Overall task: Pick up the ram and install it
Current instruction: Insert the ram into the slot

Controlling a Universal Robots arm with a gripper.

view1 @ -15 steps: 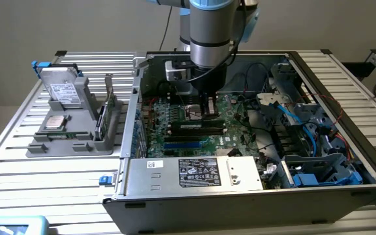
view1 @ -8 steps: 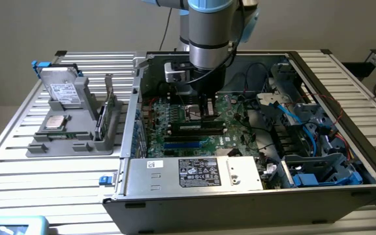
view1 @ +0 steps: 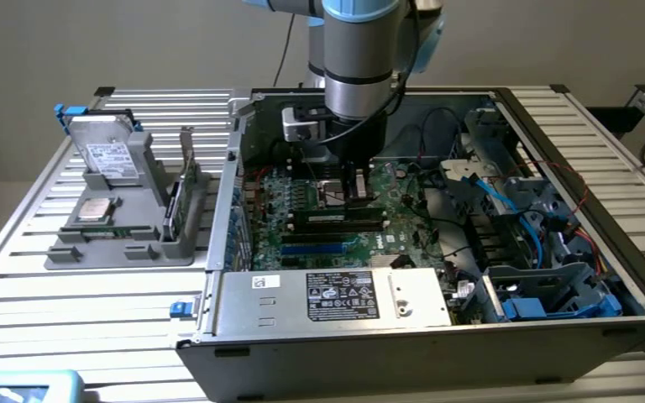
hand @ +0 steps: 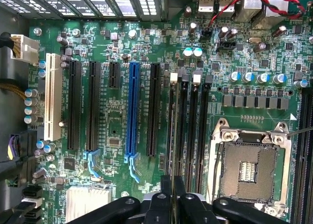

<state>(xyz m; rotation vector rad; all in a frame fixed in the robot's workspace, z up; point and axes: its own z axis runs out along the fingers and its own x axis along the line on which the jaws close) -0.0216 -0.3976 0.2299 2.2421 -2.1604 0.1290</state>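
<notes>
The ram (view1: 334,220) is a long dark stick lying level just under my gripper (view1: 356,200), low inside the open computer case, over the black memory slots (view1: 339,235). In the wrist view the ram (hand: 172,136) shows edge-on as a thin line running along the memory slot (hand: 183,131) nearest the long black expansion slots. My gripper (hand: 172,197) is shut on the ram's upper edge, its two fingers close together on either side. Whether the ram sits fully down in the slot I cannot tell.
The empty processor socket (hand: 249,168) lies beside the memory slots; a blue slot (hand: 131,111) lies on the other side. A grey tray (view1: 132,243) at the exterior view's left holds a hard drive (view1: 107,151), a processor chip (view1: 97,210) and an upright card (view1: 188,197). Cables (view1: 502,201) crowd the case's right.
</notes>
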